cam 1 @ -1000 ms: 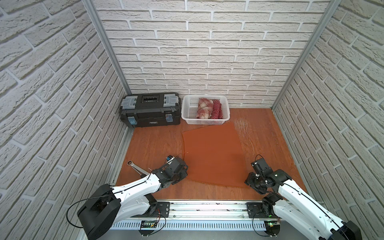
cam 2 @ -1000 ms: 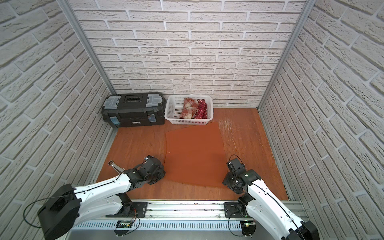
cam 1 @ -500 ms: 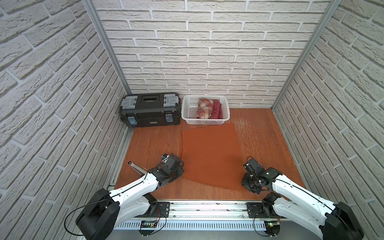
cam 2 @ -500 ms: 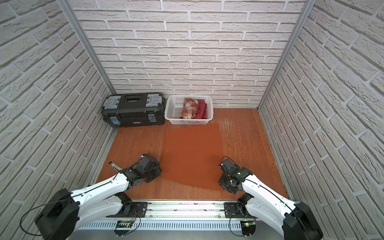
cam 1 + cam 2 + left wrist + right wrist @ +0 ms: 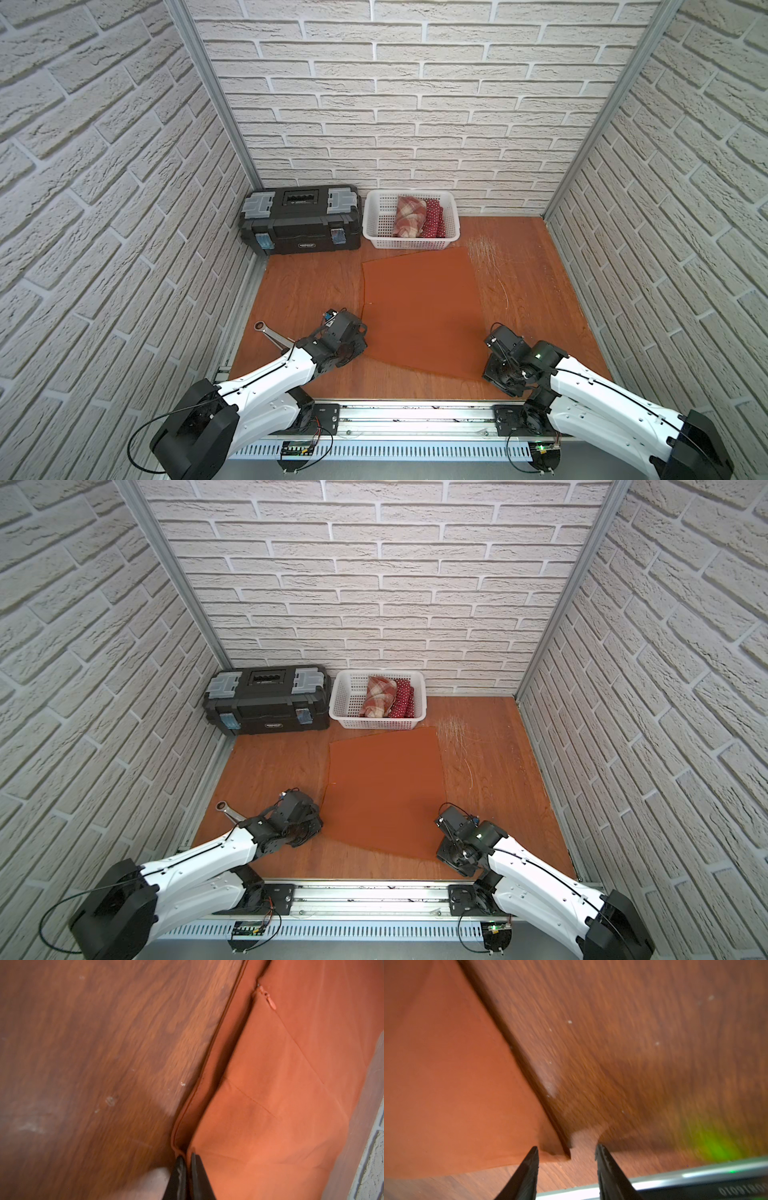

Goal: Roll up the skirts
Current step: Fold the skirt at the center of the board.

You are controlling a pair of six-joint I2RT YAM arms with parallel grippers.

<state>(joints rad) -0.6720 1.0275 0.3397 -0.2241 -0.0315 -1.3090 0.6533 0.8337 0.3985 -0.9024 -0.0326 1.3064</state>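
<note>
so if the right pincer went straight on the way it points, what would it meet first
The right pincer would likely meet the corner of the rust-orange skirt, between its open tips; depth unclear.

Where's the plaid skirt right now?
In both top views the plaid skirt lies in the basket at the back wall, just left of the polka-dot skirt, with the toolbox to the basket's left.

The right pincer point(image 5: 566, 1147) stands with its two black fingers point(image 5: 527, 1172) apart. A corner of the rust-orange skirt point(image 5: 456, 1084) lies flat on the wooden surface point(image 5: 633, 1043), ending between the fingertips. Contact cannot be confirmed. A metal rail point(image 5: 695, 1174) borders the surface, with a green glow point(image 5: 714, 1147) beside it. The picture is blurred.
</note>
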